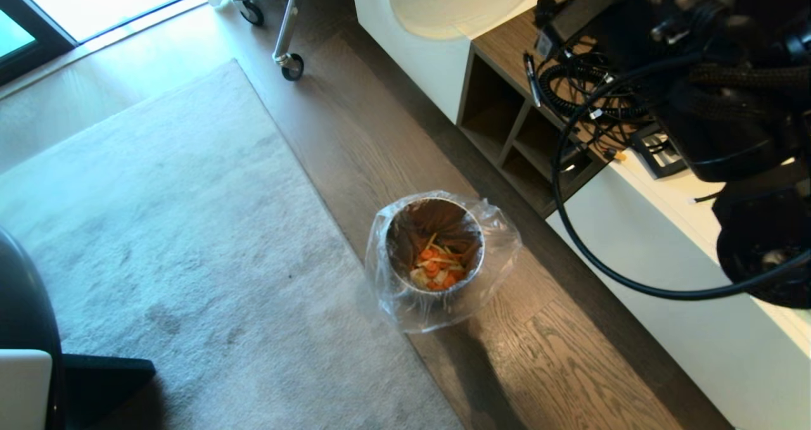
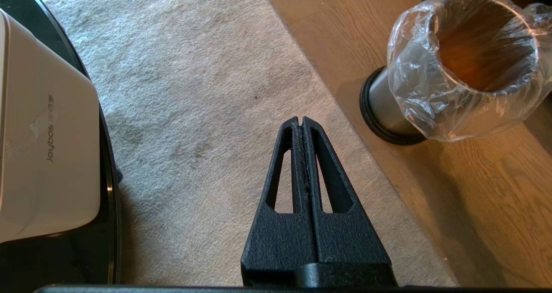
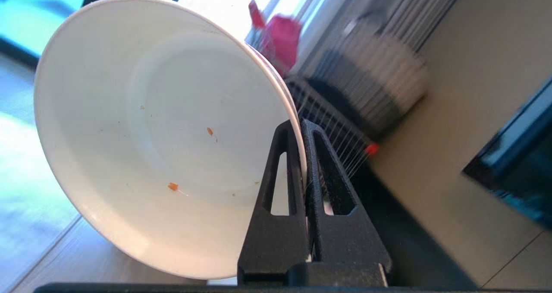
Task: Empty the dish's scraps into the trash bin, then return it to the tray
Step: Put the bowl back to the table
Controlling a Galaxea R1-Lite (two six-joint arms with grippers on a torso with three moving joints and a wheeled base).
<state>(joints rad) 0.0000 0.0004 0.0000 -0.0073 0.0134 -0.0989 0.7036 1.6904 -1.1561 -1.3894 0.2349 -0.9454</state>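
Right wrist view, nearest item: right gripper point(image 3: 302, 127), jaws clamped on the rim of the dish point(image 3: 146, 133), held on edge, bowl emptied except for 2 tiny orange flecks stuck to the inner wall. Left wrist view: left gripper point(image 2: 300, 121), fingers pressed together, holding nothing, hanging over the grey rug point(image 2: 194, 81); white container point(image 2: 43, 133) on the black round tabletop point(image 2: 92, 258) to one side. Head view, on the wood floor point(image 1: 570, 366) just beside the rug edge: trash bin point(image 1: 435, 246), upright, clear liner folded over the rim, scraps point(image 1: 436, 266) lying at the bottom, carrot slices with pale strips. Beyond the bin: white and wood cabinet point(image 1: 507, 132) with cables on top; wheeled stand legs point(image 1: 288, 56) farthest off. Tray in none of the 3 views. Emptying judged done; return step outstanding. Risks: thin rim pinch, so slip or rotation of the dish during the swing back; remaining flecks dropping onto the floor; rim knocking the cabinet.
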